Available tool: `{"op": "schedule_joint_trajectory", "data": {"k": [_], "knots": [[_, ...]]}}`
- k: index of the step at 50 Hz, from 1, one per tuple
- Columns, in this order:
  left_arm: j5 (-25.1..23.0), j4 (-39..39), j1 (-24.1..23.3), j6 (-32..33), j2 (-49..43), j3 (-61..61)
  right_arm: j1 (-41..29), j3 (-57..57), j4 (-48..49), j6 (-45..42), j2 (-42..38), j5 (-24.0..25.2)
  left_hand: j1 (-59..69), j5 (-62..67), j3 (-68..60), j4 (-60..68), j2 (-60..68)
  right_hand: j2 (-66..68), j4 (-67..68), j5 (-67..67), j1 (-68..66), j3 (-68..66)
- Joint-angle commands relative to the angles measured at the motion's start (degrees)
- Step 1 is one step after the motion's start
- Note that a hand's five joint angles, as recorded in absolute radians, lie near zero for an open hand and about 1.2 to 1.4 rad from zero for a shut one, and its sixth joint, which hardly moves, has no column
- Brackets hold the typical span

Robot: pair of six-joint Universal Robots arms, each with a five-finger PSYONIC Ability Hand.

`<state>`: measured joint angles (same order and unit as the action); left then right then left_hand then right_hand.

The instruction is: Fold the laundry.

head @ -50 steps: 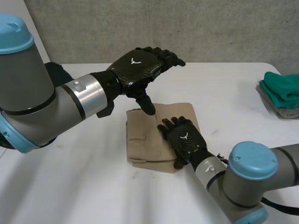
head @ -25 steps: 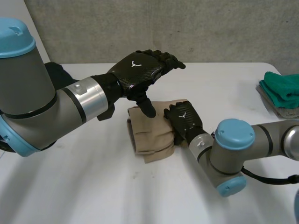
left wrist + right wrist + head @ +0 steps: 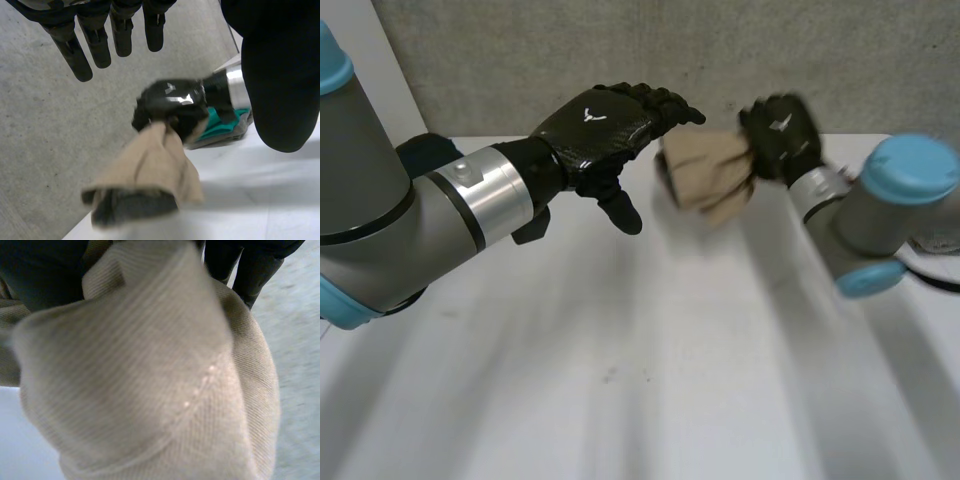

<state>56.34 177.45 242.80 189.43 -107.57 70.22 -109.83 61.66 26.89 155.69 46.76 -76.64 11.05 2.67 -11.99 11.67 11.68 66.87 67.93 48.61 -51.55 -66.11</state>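
Observation:
A folded tan cloth (image 3: 705,172) hangs in the air above the far side of the white table (image 3: 650,370). My right hand (image 3: 782,135) is shut on it, fingers curled round its right end. In the left wrist view the same right hand (image 3: 172,107) grips the tan cloth (image 3: 150,172) from above. The tan cloth (image 3: 150,375) bulges under my right hand's fingers (image 3: 250,270) in the right wrist view. My left hand (image 3: 605,125) hovers open just left of the cloth, straight fingers (image 3: 82,50) apart from it and the thumb pointing down.
A pile of green folded cloth (image 3: 220,127) lies on a folded grey cloth beyond my right hand at the table's right side. A grey wall (image 3: 650,60) stands behind the table.
My right hand closed on the tan cloth, bunched it and lifted it off the table, up and to the back right. The left hand stayed hovering, shifting slightly left.

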Motion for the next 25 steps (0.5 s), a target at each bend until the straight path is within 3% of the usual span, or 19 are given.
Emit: {"op": "schedule_joint_trajectory", "data": {"k": [1,8,12,25], "knots": [[0.0,0.0,-0.13,-0.11,0.69,-0.09,11.36,-9.78,1.67,6.54,0.09,8.96,0.68,-0.94,0.26,0.06,0.05,13.13,12.07,21.39,-28.45,-13.89],[0.0,0.09,-0.49,-0.11,0.78,-0.09,22.19,-17.09,1.93,11.3,-2.98,12.74,0.68,-0.94,0.26,0.06,0.05,13.13,12.07,21.39,-28.45,-13.89],[0.0,0.09,-0.57,-0.03,0.96,0.0,29.47,-21.92,2.64,13.23,-7.02,18.26,0.85,-0.78,0.1,0.23,0.22,13.13,12.07,21.39,-28.45,-13.89],[0.0,0.09,-1.54,-0.02,0.96,0.09,42.41,-25.1,3.78,23.43,-17.4,28.48,0.51,-1.11,0.43,-0.11,-0.12,13.13,12.07,21.39,-28.45,-13.89]]}}
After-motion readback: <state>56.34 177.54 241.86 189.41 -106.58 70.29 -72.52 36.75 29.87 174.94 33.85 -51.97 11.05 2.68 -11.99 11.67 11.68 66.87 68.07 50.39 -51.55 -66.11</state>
